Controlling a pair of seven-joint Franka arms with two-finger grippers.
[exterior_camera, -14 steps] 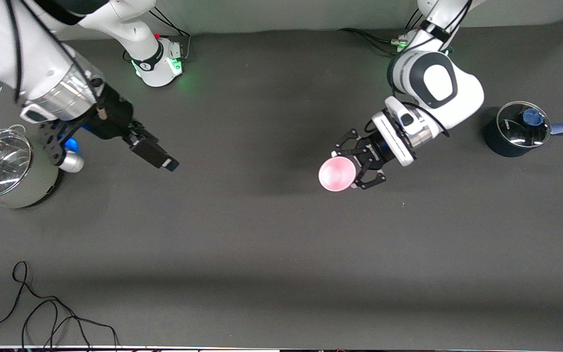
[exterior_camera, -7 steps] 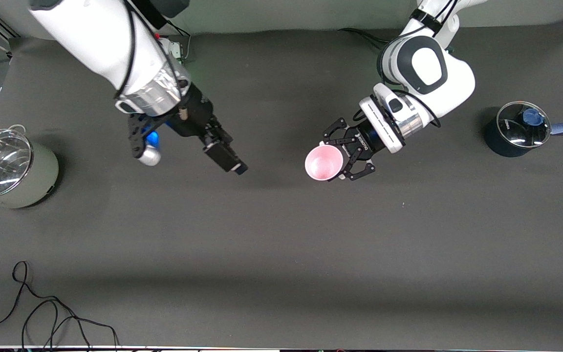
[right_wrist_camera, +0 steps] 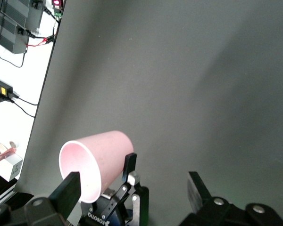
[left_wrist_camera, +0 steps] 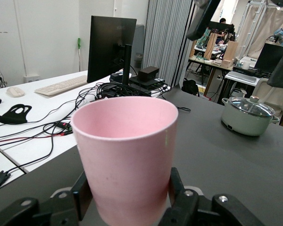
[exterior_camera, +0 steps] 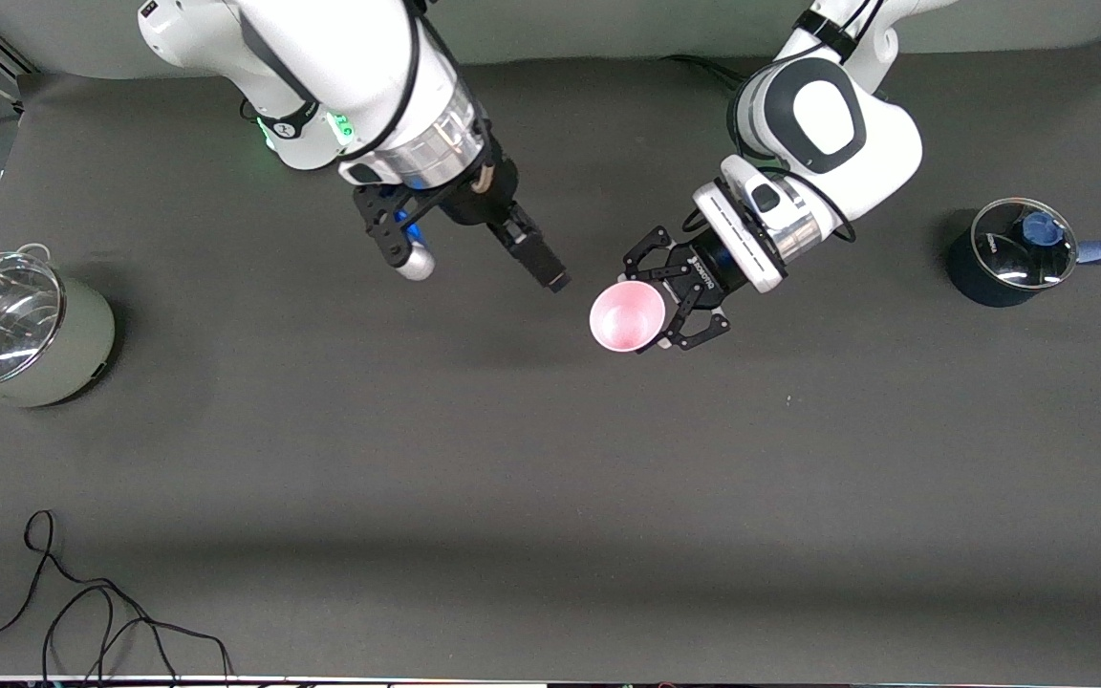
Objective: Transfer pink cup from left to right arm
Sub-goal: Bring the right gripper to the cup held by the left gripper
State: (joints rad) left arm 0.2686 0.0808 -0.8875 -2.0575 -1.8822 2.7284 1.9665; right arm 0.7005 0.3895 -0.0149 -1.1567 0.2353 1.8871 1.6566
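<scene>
The pink cup is held in the air over the middle of the table, its open rim tipped toward the front camera. My left gripper, a black open-linkage claw, is shut on the cup's lower body. The left wrist view shows the cup upright between the claw fingers. My right gripper, with straight blocky fingers, hangs open beside the cup, a short gap away. In the right wrist view the cup lies close to one finger of the open right gripper.
A pale green pot with a glass lid stands at the right arm's end of the table. A dark blue pot with a glass lid stands at the left arm's end. A black cable lies near the front edge.
My right arm has swung from beside the pale green pot to the middle, ending next to the cup. My left gripper has carried the cup slightly toward the right arm.
</scene>
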